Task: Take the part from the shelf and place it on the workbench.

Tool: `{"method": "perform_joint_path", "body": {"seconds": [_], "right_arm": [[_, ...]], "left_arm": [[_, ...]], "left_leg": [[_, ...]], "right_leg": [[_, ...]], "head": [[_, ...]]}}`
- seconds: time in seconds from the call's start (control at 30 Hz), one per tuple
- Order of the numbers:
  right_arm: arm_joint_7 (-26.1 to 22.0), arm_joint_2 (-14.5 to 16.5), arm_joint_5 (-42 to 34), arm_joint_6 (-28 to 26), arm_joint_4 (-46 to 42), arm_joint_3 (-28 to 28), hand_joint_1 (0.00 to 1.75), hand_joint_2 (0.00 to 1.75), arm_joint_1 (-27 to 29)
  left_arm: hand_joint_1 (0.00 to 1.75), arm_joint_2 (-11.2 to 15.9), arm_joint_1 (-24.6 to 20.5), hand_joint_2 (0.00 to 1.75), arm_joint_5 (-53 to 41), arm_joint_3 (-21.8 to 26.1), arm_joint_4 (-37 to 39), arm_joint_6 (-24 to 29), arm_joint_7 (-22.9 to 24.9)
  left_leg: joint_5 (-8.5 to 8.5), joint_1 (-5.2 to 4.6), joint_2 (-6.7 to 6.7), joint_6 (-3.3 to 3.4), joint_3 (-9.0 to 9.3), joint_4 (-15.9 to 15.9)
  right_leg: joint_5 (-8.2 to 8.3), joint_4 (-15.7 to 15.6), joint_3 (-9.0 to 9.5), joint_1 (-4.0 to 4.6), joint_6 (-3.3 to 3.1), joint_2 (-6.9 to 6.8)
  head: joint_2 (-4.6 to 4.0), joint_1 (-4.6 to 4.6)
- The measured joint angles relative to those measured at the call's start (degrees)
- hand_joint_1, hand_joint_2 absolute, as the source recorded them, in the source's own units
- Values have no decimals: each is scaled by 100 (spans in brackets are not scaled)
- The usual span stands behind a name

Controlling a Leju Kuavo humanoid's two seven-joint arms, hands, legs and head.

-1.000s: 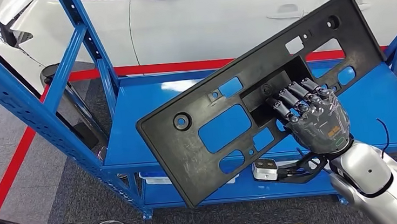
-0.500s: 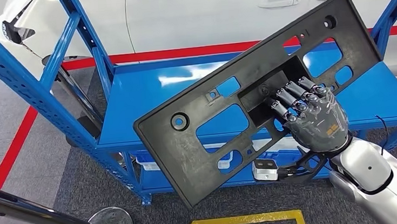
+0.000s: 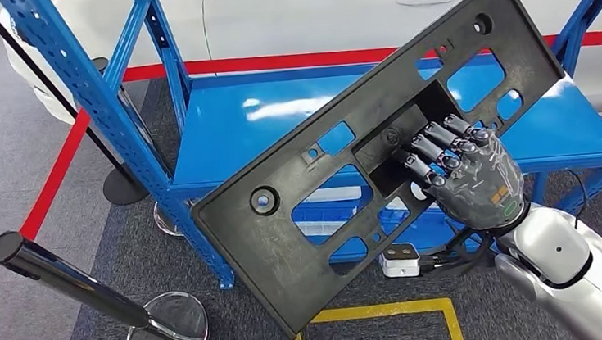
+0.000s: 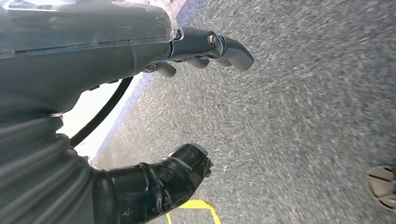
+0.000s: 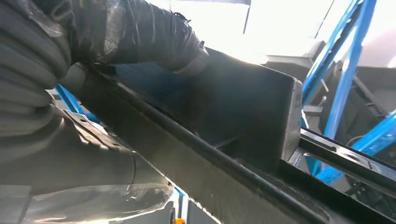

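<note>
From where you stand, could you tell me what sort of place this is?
Probably a car assembly or workshop floor: a white car behind blue steel shelving, a red barrier belt, and a black plastic car part.

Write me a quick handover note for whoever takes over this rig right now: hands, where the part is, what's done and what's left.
Right hand: grips the black plastic part by its central recess, holding it tilted in the air in front of the blue shelf.
Left hand: holds nothing, fingers apart, hanging over the grey floor.
Done: part is off the shelf.
Left: carry it to the workbench and set it down.
</note>
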Motion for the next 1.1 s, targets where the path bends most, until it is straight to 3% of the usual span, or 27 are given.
{"method": "perform_joint_path", "body": {"seconds": [0.03,0.07,0.13,0.17,0.23,0.27,0.33,0.4,0.43,0.47,0.5,0.57,0.63,0.7,0.77,0.8,0.9,0.93,0.97,1.0,1.03,1.07,1.1], "right_arm": [[2,0,3,5,2,16,175,175,-16],[10,0,7,28,2,30,175,175,-38],[64,-11,3,119,-1,45,175,175,-68],[111,-21,-5,182,-3,46,175,175,-72],[228,-43,-27,296,-4,47,175,175,-50],[279,-48,-34,341,-6,47,175,175,-35],[352,-50,-38,408,-18,46,175,175,0],[399,-50,-30,487,-42,45,175,175,49],[415,-50,-19,528,-51,45,175,175,77],[425,-50,-7,563,-57,45,175,175,101],[428,-50,4,580,-60,45,175,175,118],[429,-50,16,587,-70,46,175,175,133],[429,-50,21,586,-96,46,175,175,135],[428,-49,25,586,-115,45,175,175,136],[429,-56,26,587,-121,46,175,175,141],[429,-62,27,587,-125,46,175,175,142],[429,-70,27,588,-129,45,175,175,152],[429,-70,27,588,-129,46,175,175,159],[429,-70,27,587,-129,46,175,175,166],[428,-73,26,576,-131,46,175,175,174],[426,-103,21,537,-158,46,175,175,201],[426,-183,16,455,-230,42,175,175,272],[429,-325,19,323,-362,33,175,175,395]], "left_arm": [[0,3,-1,175,12,0,1,-8,-3],[0,7,-1,175,25,0,1,-14,-6],[0,15,6,175,55,1,2,-27,11],[0,19,14,175,68,1,3,-30,33],[0,23,43,175,99,5,3,-34,102],[0,24,59,175,112,8,3,-33,140],[0,24,93,175,133,13,3,-30,210],[0,22,121,175,160,15,3,-28,265],[0,23,130,175,175,16,3,-28,281],[0,30,134,175,186,18,3,-28,292],[0,38,136,175,196,22,3,-28,297],[0,67,134,175,209,33,3,-28,304],[0,94,135,175,215,43,2,-28,310],[0,105,135,175,219,49,1,-27,311],[0,107,133,175,221,53,1,-28,311],[0,108,133,175,221,55,1,-28,313],[0,108,134,175,221,63,1,-28,314],[0,109,138,175,221,66,1,-29,314],[0,110,140,175,224,69,1,-29,314],[0,111,141,175,233,76,1,-30,319],[0,113,142,175,257,92,1,-33,326],[0,114,140,175,290,116,1,-39,333],[0,115,142,175,319,145,0,-51,339]], "left_leg": [[40,2,-2,-20,-100,53],[71,-3,-5,-46,-191,111],[132,-15,-12,-106,-305,208],[174,-23,-14,-138,-334,226],[243,-14,-19,-204,-368,226],[171,-5,-24,-237,-411,267],[-289,22,-32,-300,-559,637],[-827,44,-36,-349,-729,1332],[-927,53,-35,-363,-755,1629],[-896,57,-36,-367,-708,1781],[-764,58,-37,-359,-562,1738],[-536,48,-47,-299,9,1115],[-600,19,-62,-231,570,318],[-655,-17,-70,-184,726,-16],[-497,-1,-54,-118,658,-100],[-396,12,-37,-68,607,-146],[-142,6,2,20,357,-176],[-77,-2,6,18,252,-154],[-18,-7,9,14,144,-123],[38,-9,12,5,31,-82],[86,-9,12,-6,-78,-34],[127,-8,4,-21,-173,22],[161,-14,-20,-41,-257,81]], "right_leg": [[151,-241,244,-10,4,-1],[184,-613,541,-13,1,-3],[52,-1260,977,6,-46,4],[-22,-1420,1056,25,-85,8],[40,-1471,998,29,-187,-2],[103,-1479,945,22,-244,-9],[253,-1501,799,-3,-340,-22],[394,-1494,627,0,-368,-20],[462,-1485,531,4,-363,-20],[526,-1473,436,8,-354,-22],[586,-1458,345,11,-343,-22],[699,-1433,198,14,-313,-18],[807,-1435,129,16,-255,-17],[928,-1488,125,2,-172,-29],[962,-1521,94,-3,-97,-28],[819,-1438,45,0,-77,-18],[-52,-550,-171,-5,-44,7],[-203,-205,-205,-9,-29,7],[-202,12,-181,-15,-16,6],[-92,68,-76,-20,-8,5],[60,-84,133,-23,-7,2],[139,-407,439,-25,-16,-5],[101,-842,786,-13,-34,-15]], "head": [[0,0],[0,0],[0,-3],[0,-3],[0,-3],[0,-3],[0,-3],[0,-4],[0,-4],[0,-4],[0,-4],[0,-4],[0,-4],[0,-4],[0,-4],[0,-3],[0,-2],[0,-2],[0,-3],[0,-3],[0,-3],[0,-3],[0,-3]]}}
